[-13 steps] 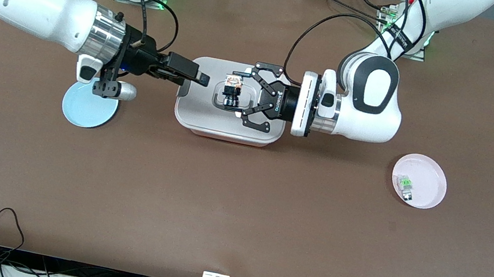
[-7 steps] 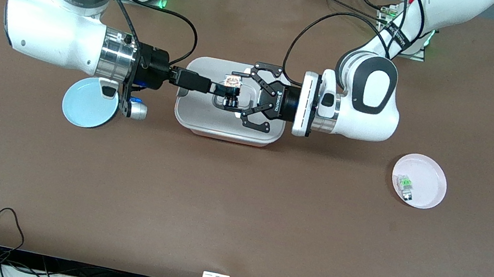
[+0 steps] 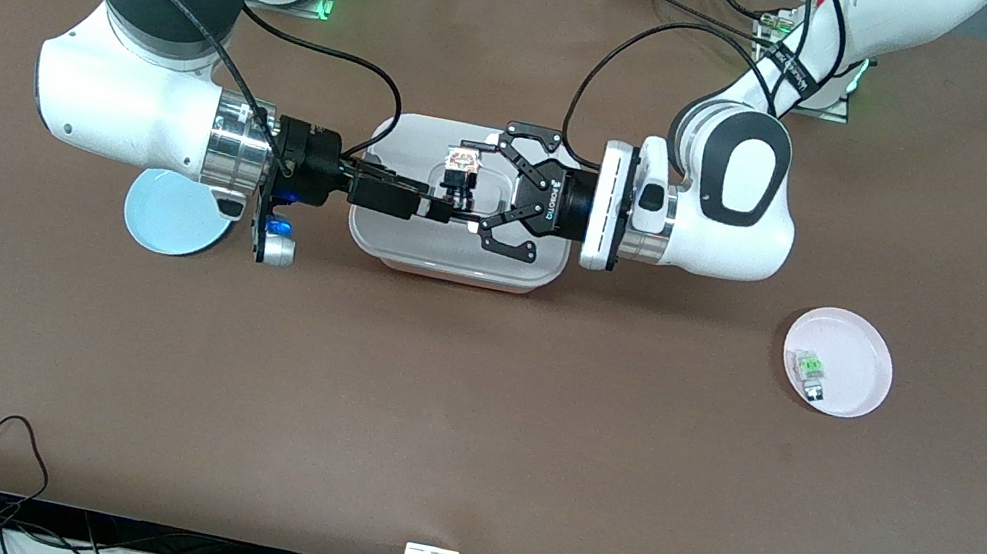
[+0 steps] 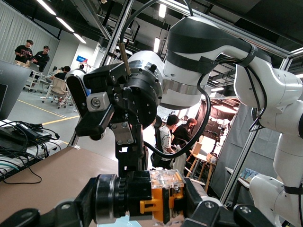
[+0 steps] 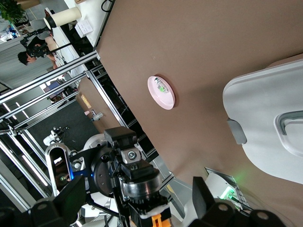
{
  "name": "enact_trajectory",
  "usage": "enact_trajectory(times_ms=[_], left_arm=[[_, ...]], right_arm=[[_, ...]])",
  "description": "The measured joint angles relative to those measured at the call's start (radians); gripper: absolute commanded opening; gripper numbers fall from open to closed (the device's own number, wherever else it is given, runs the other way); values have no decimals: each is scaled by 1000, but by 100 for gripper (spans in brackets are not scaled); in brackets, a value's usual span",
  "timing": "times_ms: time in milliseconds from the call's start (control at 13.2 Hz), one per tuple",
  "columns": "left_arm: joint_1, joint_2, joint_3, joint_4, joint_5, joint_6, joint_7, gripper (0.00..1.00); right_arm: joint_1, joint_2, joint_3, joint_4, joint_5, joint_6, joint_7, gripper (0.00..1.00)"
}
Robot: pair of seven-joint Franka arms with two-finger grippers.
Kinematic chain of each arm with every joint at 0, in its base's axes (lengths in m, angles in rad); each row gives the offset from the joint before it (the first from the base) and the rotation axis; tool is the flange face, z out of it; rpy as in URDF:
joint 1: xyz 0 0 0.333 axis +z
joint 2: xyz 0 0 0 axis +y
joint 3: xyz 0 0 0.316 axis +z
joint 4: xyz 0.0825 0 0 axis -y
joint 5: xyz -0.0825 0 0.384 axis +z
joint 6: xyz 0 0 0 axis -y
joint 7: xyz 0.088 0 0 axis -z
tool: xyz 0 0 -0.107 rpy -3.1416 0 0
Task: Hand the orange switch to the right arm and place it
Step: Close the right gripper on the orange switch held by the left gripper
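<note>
Orange switch (image 3: 461, 172), a tiny black block with an orange glowing part, is hanging in the air over the white lidded plastic container (image 3: 388, 243) in the middle of the table, clamped in the left gripper (image 3: 468, 181), whose black linkage fingers are squeezing it from both sides. That gripper is lying level, presenting the switch sideways toward the right arm's end of the table, apparently so the other hand can take its free end. In the left wrist view the switch (image 4: 158, 201) is showing its orange face between the fingertips. The right gripper (image 3: 444, 211), narrow and straight-fingered, is reaching in level over the same container with its fingers spread wide and holding nothing, its tips just beside the switch. The handover is judged not yet made. Farther out, a round light-blue plate (image 3: 163, 221) is lying under the right arm's wrist, a likely drop spot. Toward the left arm's end, a round pink plate (image 3: 866, 353) is carrying a small clear-and-green switch (image 3: 811, 367).
</note>
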Motion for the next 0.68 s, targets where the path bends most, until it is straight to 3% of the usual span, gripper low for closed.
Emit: enact_trajectory(times_ms=[681], left_arm=[[0, 0, 0, 0, 0, 3, 0, 0]], right_arm=[[2, -66, 18, -88, 27, 1, -50, 100]])
